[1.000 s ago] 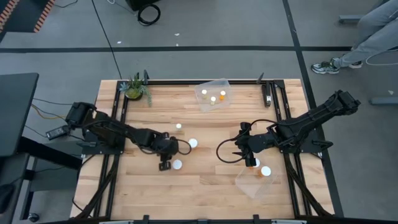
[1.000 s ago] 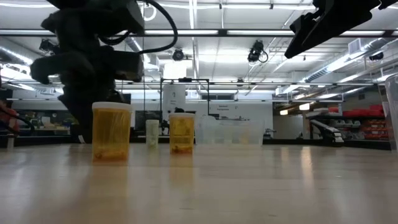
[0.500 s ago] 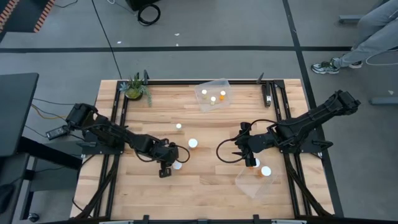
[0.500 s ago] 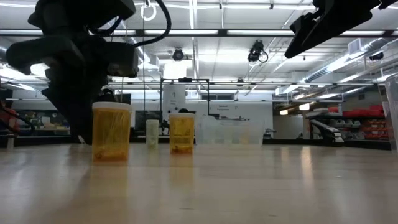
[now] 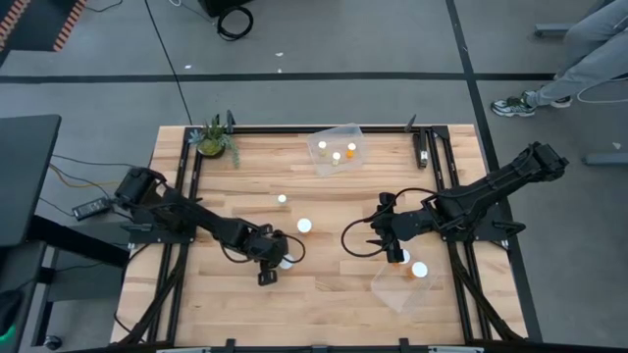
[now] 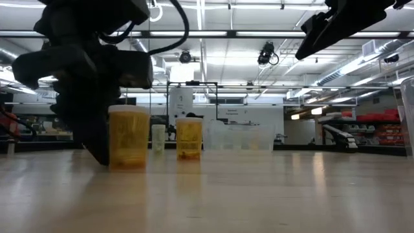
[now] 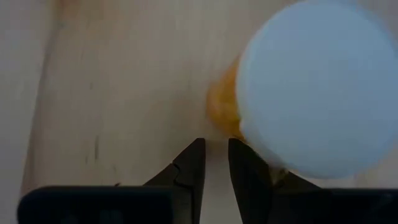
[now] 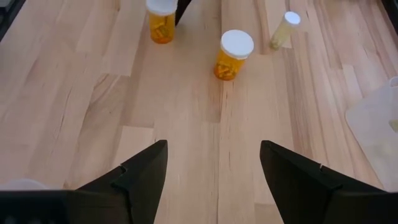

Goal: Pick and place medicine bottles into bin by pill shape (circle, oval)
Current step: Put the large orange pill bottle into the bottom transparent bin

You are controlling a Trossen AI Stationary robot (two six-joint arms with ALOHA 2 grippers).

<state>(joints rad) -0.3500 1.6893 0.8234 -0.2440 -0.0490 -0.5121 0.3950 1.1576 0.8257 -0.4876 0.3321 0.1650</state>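
Observation:
Three orange medicine bottles with white caps stand on the wooden table: a wide one, a second and a narrow pale one. My left gripper is low at the wide bottle, on its left side in the high view. Its fingers are open by a narrow gap with nothing between them. My right gripper hangs open above the table, right of centre, holding nothing. My left gripper meets the wide bottle's orange side wall with the outer side of one finger. The fingers slant down from the table's left. The bottle stands upright on the table.
A clear bin at the far middle holds three bottles. Another clear bin near the right front holds two. A small potted plant stands at the far left corner. A person's legs show beyond the far right corner.
My left gripper has come down and moved toward the table's near edge and a little right, reaching the wide bottle's left side. The bottle has slid a short way to the right, still upright.

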